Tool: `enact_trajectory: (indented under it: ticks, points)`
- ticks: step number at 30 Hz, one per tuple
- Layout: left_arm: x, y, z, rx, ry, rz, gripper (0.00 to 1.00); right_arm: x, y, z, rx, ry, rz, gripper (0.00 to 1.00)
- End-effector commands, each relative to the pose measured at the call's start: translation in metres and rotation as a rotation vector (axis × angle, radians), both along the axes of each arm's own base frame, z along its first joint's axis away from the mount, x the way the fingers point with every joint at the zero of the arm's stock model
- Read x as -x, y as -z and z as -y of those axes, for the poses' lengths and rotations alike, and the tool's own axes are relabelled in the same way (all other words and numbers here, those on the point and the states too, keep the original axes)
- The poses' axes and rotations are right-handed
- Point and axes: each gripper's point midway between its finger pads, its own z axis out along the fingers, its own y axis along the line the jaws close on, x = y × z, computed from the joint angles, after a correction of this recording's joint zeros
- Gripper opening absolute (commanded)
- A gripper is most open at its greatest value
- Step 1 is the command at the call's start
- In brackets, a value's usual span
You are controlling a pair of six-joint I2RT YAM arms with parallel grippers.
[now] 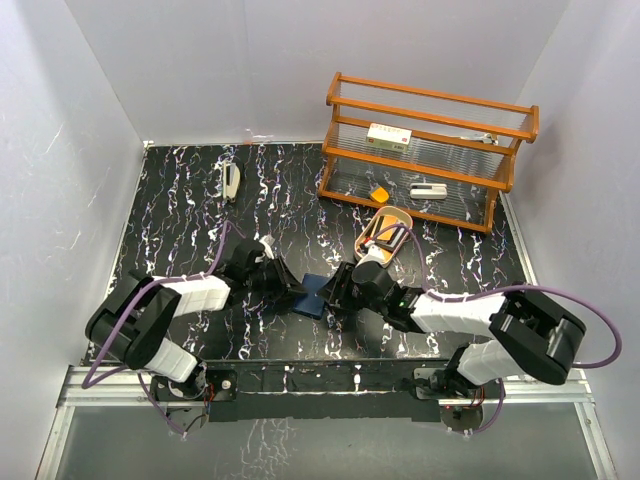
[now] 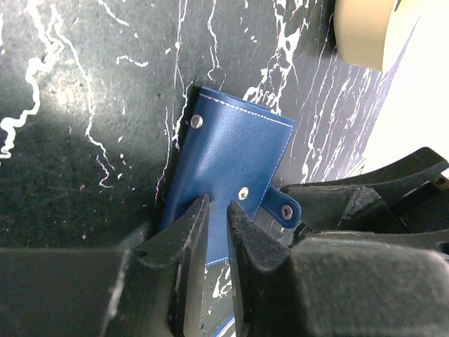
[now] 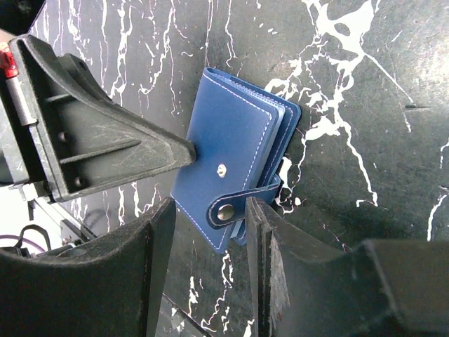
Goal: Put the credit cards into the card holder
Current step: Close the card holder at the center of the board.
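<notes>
Navy card holder [image 1: 312, 295] flat on the black marbled table [image 1: 180, 200], between both arms. Left gripper [image 2: 217, 210] nearly closed, pinching its cover edge. Right gripper [image 3: 209, 214] half open, straddling the snap tab [image 3: 231, 207], no clear grip.

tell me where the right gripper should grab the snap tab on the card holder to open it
Probably the rounded free end of the snap tab, which sticks out unsnapped from the edge of the closed card holder and points towards the right gripper. Its fingers already straddle it, so close there and pull the holder open, while the left gripper pins the cover.
</notes>
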Motion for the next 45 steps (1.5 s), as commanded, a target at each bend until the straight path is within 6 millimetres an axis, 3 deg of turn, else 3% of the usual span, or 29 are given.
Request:
enact_trajectory:
  ticks: [1, 8, 16, 22, 37, 45]
  points:
    - [0.022, 0.012, -0.010, -0.036, -0.017, -0.069, 0.18, -0.010, -0.018, -0.018, -0.071, -0.005, 0.038, 0.42]
    - [0.023, 0.012, -0.010, -0.036, -0.028, -0.066, 0.18, -0.010, -0.009, -0.023, -0.054, -0.034, 0.037, 0.38]
    - [0.023, 0.017, -0.012, -0.075, -0.016, -0.060, 0.18, -0.013, -0.007, -0.029, -0.011, -0.082, 0.065, 0.27]
    - [0.024, 0.020, -0.007, -0.061, -0.002, -0.073, 0.19, -0.012, -0.004, -0.037, 0.012, -0.131, 0.053, 0.28]
    - [0.027, 0.029, -0.008, -0.091, -0.004, -0.097, 0.20, -0.013, -0.008, -0.032, 0.056, -0.124, 0.052, 0.31]
    - [0.027, 0.028, -0.009, -0.091, -0.007, -0.095, 0.20, -0.011, -0.024, -0.027, 0.026, -0.107, 0.068, 0.30]
